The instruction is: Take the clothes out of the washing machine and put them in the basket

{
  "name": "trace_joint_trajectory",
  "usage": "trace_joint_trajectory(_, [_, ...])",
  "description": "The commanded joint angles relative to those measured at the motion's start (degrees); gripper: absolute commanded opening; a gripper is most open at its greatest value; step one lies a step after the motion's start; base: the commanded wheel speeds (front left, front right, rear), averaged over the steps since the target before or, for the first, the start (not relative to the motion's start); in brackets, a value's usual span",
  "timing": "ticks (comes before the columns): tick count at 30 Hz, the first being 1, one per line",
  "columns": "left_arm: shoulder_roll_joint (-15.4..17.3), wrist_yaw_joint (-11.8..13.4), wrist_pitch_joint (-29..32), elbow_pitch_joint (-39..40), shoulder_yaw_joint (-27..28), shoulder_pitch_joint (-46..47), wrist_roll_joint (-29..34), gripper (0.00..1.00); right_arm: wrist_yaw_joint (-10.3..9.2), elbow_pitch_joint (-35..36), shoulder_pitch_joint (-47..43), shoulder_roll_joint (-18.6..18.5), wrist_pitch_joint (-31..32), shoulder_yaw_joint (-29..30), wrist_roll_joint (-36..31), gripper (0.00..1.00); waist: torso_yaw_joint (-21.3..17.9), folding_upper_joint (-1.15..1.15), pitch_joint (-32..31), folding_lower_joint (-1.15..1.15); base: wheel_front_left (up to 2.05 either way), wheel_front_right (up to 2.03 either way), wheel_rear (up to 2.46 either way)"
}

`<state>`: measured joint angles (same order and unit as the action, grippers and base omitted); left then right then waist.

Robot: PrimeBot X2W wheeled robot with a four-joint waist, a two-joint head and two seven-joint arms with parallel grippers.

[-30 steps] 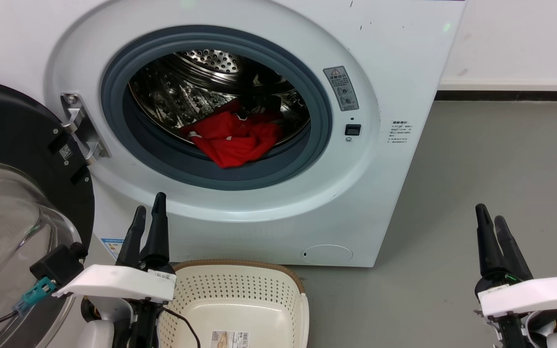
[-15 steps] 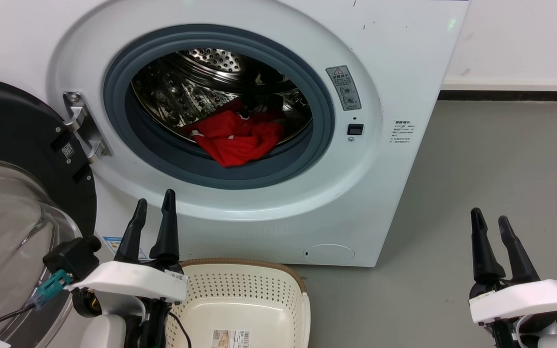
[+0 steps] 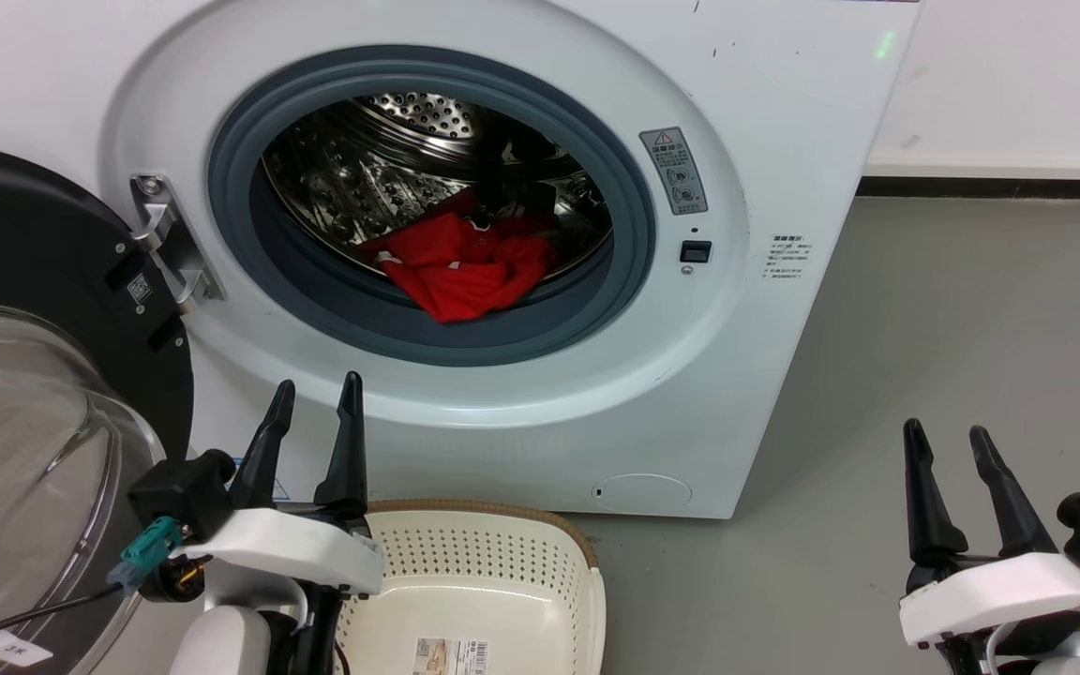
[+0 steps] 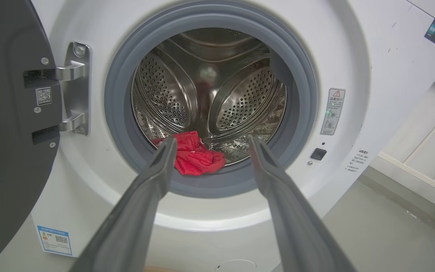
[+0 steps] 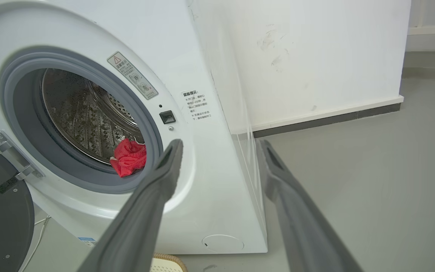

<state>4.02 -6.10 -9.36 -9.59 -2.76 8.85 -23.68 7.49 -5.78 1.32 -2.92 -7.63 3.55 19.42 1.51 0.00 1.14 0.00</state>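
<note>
Both sets of jaws are still spread. The left gripper (image 3: 317, 384), fingers already apart a second ago, still shows a clear gap, and the right gripper (image 3: 945, 431) has stayed open too. Neither holds anything. The red clothes (image 3: 465, 272) haven't budged: they sit bunched at the front lip of the drum (image 3: 362, 178), spilling onto the grey seal of the washing machine (image 3: 765, 141). Its door (image 3: 24, 253) hangs wide open on the left. The basket (image 3: 484, 511) waits just below the opening, no clothes in it. In the left wrist view the parted fingers frame that red heap — this looks like the set-up for a reach in, nothing lifted yet.
</note>
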Motion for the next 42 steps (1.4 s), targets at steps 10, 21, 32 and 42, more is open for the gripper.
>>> trace_joint_trajectory(10, [0.94, 0.90, -1.60, -0.26, -1.62, 1.06, 6.20, 1.00, 0.00, 0.60, -0.85, 0.03, -0.11, 0.47, -6.72, 1.00, 0.25, 0.00, -0.34, 0.00, 0.00, 0.00, 0.00])
trace_joint_trajectory(21, [1.48, 1.86, -3.04, -0.66, -2.72, 1.01, 11.52, 1.00, 0.00, 0.57, -1.26, 0.04, -0.19, 0.69, -12.30, 1.00, 0.66, 0.00, -0.26, 0.00, 0.00, 0.00, 0.00])
trace_joint_trajectory(32, [1.56, 2.61, -4.22, -1.04, -3.16, 0.87, 15.90, 1.00, -0.01, 0.22, -1.56, 0.05, -0.91, 0.70, -16.98, 1.00, 1.17, 0.00, -0.16, 0.00, 0.00, 0.00, 0.00])
trace_joint_trajectory(42, [1.30, 2.08, -5.28, -1.81, -2.97, 1.05, 19.07, 1.00, -0.01, -0.29, -1.47, 0.07, -1.46, 0.69, -20.58, 1.00, 1.54, 0.00, -0.03, 0.00, 0.00, 0.00, 0.00])
